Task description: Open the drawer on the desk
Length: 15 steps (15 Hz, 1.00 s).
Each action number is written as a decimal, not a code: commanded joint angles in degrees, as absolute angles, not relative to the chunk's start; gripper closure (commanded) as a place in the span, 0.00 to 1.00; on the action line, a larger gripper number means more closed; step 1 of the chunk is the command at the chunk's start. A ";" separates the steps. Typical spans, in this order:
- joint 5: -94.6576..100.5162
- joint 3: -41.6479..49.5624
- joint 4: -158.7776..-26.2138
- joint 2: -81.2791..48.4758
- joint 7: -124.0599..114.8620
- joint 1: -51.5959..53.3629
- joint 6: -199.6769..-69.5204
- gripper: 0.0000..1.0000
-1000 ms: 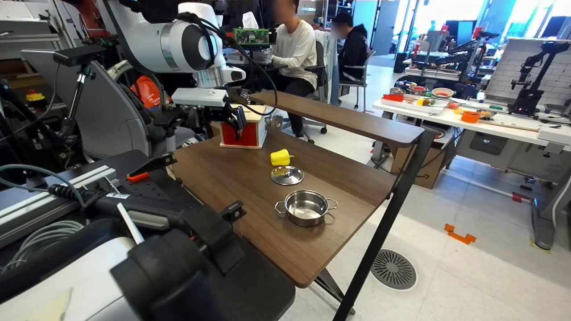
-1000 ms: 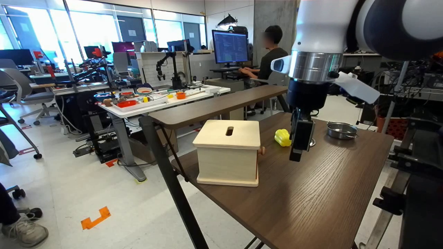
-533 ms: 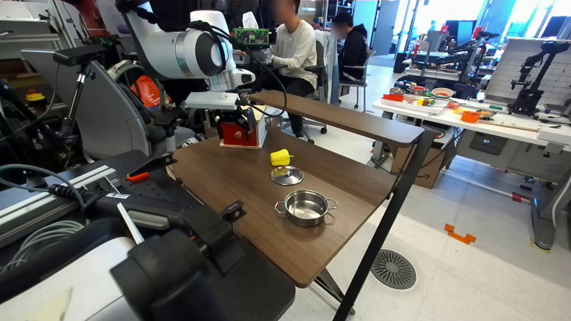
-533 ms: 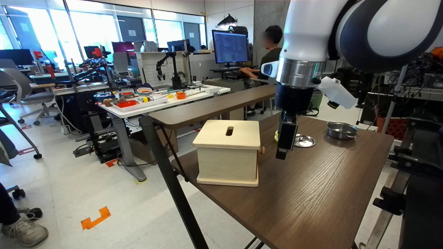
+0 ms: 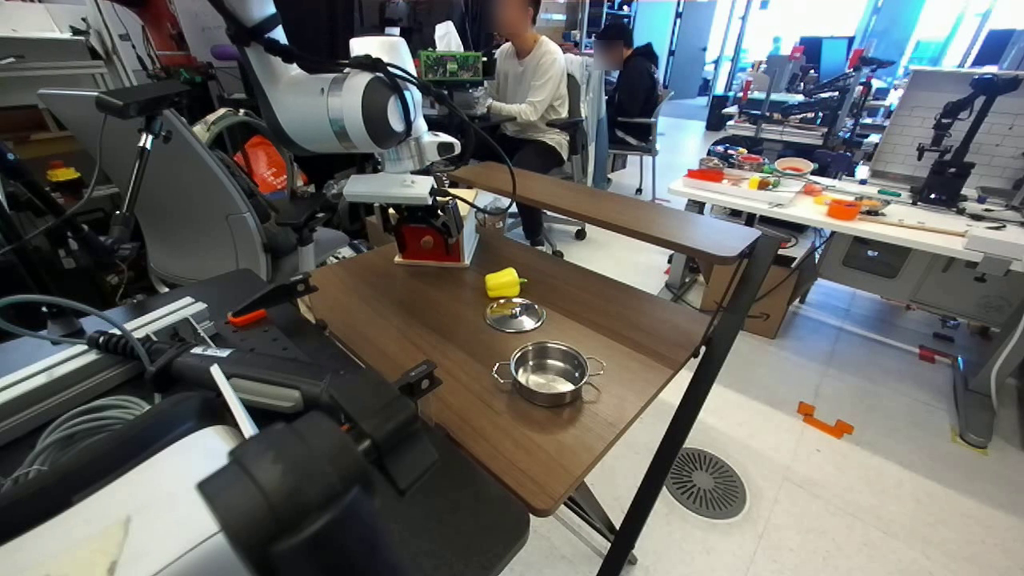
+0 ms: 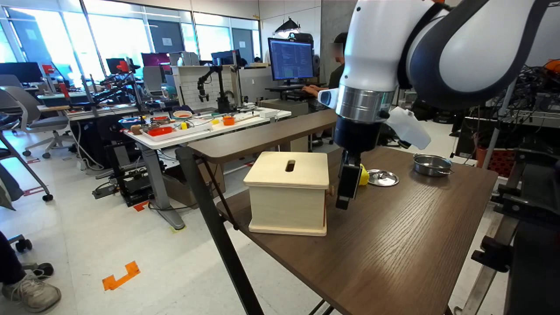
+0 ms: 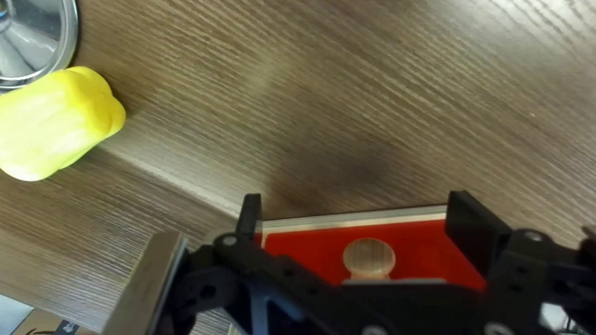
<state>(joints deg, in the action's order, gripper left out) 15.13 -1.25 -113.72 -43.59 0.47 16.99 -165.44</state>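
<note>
— Gripper (image 7: 355, 208), nearest: fingers (image 7: 475, 228) spread wide, nothing held. In the wrist view they lie either side of a wooden knob (image 7: 369, 257).

— Why so wide?

— To straddle the knob before squeezing, I judge. In an exterior view the fingertips (image 6: 343, 199) hang just beside it; contact, cannot tell.

— And the drawer (image 6: 286, 205)?

— Right behind the knob, on the desk (image 6: 407, 236) near one end. Pale box, slotted top, red front (image 7: 419, 242); looks closed. Front faces along the tabletop, presumably so the pull runs over wood, not off the edge.

— Fixed down?

— No clamp seen. Might slide with the pull; slow and straight seems wise.

— Next out?

— Yellow pepper (image 7: 56, 125), then pot lid (image 7: 32, 42) beside it, touching or nearly. Both sit aside from the drawer's likely path, toward the raised shelf (image 6: 271, 133). Farther along, a pot (image 5: 550, 374), two handles, uncovered.

— What stands in the way?

— Shelf mainly. It runs near the box's side, so a sideways swing could catch it. Pepper matters only if the drawer or fingers drift that way during the pull.

— Far ground?

— White table (image 5: 868, 227) past the shelf, cluttered with small things; a seated person (image 5: 534, 100) beyond the desk. No bearing on the pull, as I judge.
</note>
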 commanded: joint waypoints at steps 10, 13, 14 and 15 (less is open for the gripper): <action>14.05 -3.62 -109.77 -46.78 2.37 16.39 -166.50 0.58; 14.16 -3.58 -109.96 -46.61 2.58 16.14 -166.41 0.79; 14.32 -3.39 -110.09 -46.44 2.72 16.12 -166.36 0.87; 14.33 -3.37 -110.21 -46.26 2.84 15.96 -166.31 0.94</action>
